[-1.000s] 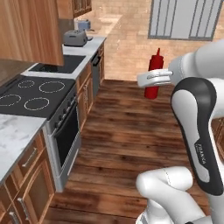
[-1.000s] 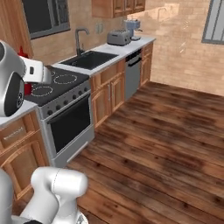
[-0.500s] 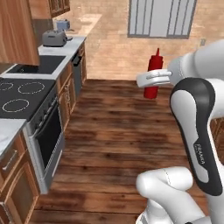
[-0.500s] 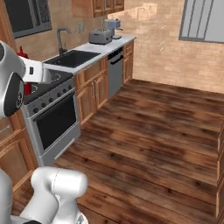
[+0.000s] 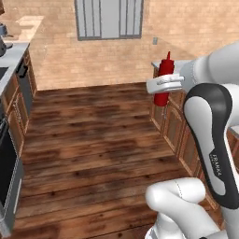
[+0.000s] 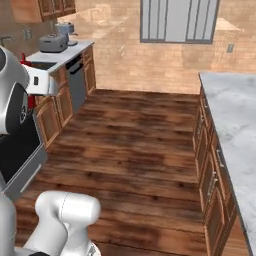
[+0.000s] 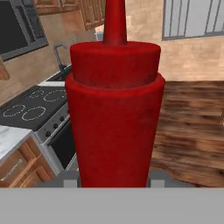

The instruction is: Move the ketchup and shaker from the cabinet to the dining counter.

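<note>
My gripper [image 5: 161,85] is shut on the ketchup [image 5: 163,78], a slim red squeeze bottle held upright in the air over the wooden floor. In the hand view the ketchup [image 7: 113,109] stands close up between the fingertips [image 7: 70,181]. In the right base view the gripper [image 6: 42,82] is at the far left, with the ketchup [image 6: 31,102] showing red behind it. The dining counter [image 6: 235,115] runs along the right side, and its corner [image 5: 155,64] lies just behind the bottle. The shaker is out of view. Wooden wall cabinets [image 7: 89,13] hang far off; I cannot tell whether one is the task's cabinet.
A stove [image 7: 35,105] and sink counter sit behind the bottle in the hand view. A toaster [image 6: 52,44] stands on the far kitchen counter, above a dishwasher [image 6: 77,82]. Drawer cabinets [image 6: 210,165] line the island's side. Open wooden floor [image 5: 93,140] lies between.
Both base views have swung to the right: the stove and sink counter slid off to the left and the marble island came in on the right. The ketchup stays in the gripper.
</note>
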### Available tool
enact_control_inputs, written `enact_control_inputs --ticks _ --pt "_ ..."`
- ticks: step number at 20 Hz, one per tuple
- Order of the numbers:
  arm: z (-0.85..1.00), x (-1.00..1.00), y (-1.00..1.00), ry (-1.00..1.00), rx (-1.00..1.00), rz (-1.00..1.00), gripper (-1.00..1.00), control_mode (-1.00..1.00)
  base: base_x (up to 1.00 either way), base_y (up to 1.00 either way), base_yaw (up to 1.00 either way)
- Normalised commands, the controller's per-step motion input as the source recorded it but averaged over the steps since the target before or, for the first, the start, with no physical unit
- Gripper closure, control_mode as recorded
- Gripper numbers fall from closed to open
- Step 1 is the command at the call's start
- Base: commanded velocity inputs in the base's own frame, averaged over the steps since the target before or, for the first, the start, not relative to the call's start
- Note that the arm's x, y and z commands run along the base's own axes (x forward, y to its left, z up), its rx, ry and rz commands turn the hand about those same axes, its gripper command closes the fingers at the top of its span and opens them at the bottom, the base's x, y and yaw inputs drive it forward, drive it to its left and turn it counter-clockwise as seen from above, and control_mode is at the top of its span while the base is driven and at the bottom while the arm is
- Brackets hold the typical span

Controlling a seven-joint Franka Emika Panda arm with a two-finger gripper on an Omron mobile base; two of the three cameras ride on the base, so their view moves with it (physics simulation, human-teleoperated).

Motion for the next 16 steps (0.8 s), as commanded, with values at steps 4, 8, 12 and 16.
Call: enact_control_inputs --ticks 4,8,12,16 --pt "0.00 0.00 0.00 0.00 0.00 0.00 1.00 1.00 -0.62 0.00 -0.46" --pt "0.00 0.00 0.00 0.00 0.00 0.00 1.00 1.00 -0.79 0.07 -0.33" --pt "0.00 0.00 0.00 0.00 0.00 0.00 1.00 1.00 -0.89 0.07 -0.18" --pt "0.00 0.00 0.00 0.00 0.00 0.00 1.00 1.00 -0.87 0.25 -0.07"
